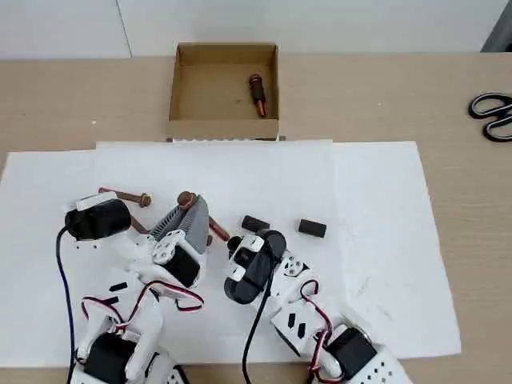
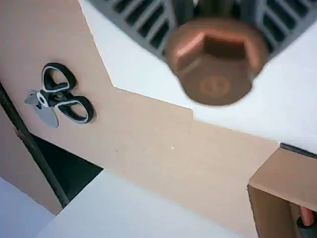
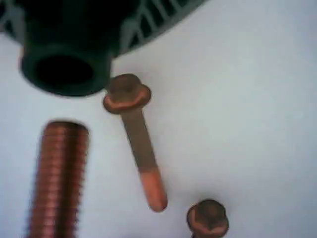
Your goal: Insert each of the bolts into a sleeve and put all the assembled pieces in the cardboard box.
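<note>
A bolt (image 2: 215, 62) is pinched by the left gripper (image 1: 194, 210), whose jaws are closed on the shank behind the hexagonal head. It is held over the paper sheet (image 1: 376, 200), left of the sheet's middle, with its threaded end pointed towards the right arm. A black sleeve (image 3: 64, 72) is clamped between the jaws of the right gripper (image 3: 69, 25), with its open bore seen end-on. The threaded end of the held bolt is seen just beside the sleeve and is not inserted in it.

1 loose sleeve (image 1: 256, 224) is laid near the middle of the sheet, and a 2nd loose sleeve (image 1: 312, 228) is laid apart from it, towards the sheet's right edge. A loose bolt (image 1: 124, 195) is laid towards the sheet's left edge, beside the left arm. The head of a further bolt (image 3: 208, 218) is seen near it in the right wrist view.

The cardboard box (image 1: 224, 128) is placed towards the far edge of the table (image 1: 80, 96), about midway along it and just beyond the sheet's far edge. 1 assembled piece (image 1: 257, 94) is laid inside the box, near its right wall. Scissors (image 1: 492, 116) are laid at the table's right edge, well apart from the sheet's contents.
</note>
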Available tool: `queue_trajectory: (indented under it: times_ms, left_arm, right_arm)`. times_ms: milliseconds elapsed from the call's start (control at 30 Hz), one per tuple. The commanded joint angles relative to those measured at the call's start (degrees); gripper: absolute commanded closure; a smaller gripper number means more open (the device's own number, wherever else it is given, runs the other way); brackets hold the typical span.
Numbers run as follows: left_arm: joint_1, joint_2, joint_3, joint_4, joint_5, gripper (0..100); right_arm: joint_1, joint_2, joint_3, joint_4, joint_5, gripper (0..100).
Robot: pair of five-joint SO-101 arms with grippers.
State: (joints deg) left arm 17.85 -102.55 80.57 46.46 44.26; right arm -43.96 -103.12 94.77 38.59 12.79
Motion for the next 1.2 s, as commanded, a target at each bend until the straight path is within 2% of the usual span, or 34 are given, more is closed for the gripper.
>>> queue_trajectory:
  times_ms: [0,300,533,800,1167]
  left_arm:
    - [0.44,-0.26,-0.48,0.26,0.26,99]
    - [0.53,0.0,-0.13,0.26,0.26,99]
    - [0.53,-0.18,2.68,0.26,0.26,99]
    - [3.6,-0.26,2.59,0.26,0.26,99]
    - [3.87,-0.26,1.36,0.35,-2.64,99]
  right_arm:
    - [-0.48,-0.75,-0.7,-1.54,0.62,99.7]
    - [-0.48,-0.75,-1.05,-1.54,0.62,99.7]
    - [-3.21,-0.75,-1.67,-1.54,0.62,99.7]
    - [-2.77,-0.75,-1.14,-1.54,0.62,99.7]
    - [-0.04,-0.75,-1.14,-1.45,0.62,99.7]
